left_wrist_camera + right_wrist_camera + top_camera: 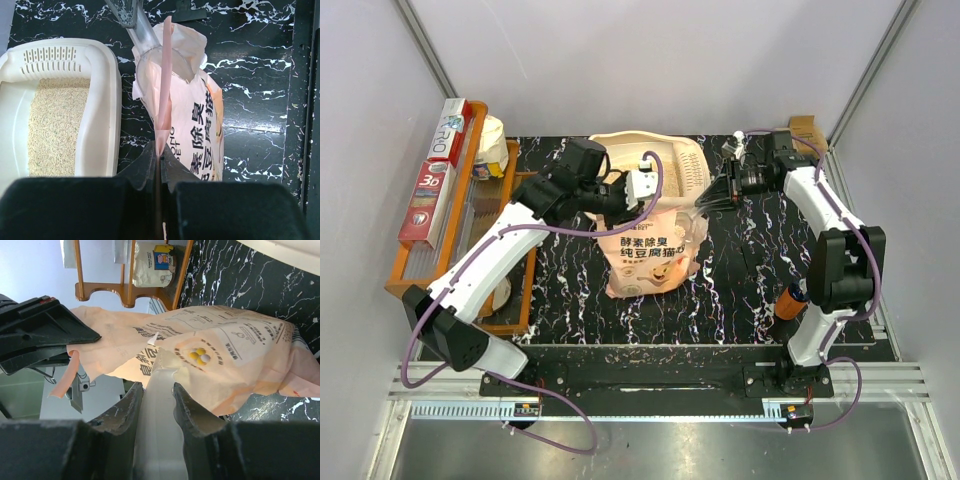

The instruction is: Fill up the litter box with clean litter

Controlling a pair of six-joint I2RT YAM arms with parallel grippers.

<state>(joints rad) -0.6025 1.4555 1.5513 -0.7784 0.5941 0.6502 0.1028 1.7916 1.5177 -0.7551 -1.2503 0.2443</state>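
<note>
Black marble table (740,290) holds the bag (655,255), with the litter box (102,100) just behind the bag and litter (55,125) lying inside it, while the left gripper (159,151) pinches the bag's top edge tight and the right gripper (157,390) holds a clear scoop (145,37) at the bag's mouth.

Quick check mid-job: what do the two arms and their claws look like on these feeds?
Left arm and right arm match: white rounded links, bulky black joint housings, a purple cable looping along each. Left claw and right claw both have matte black, wedge-shaped fingers. No markings readable.
</note>
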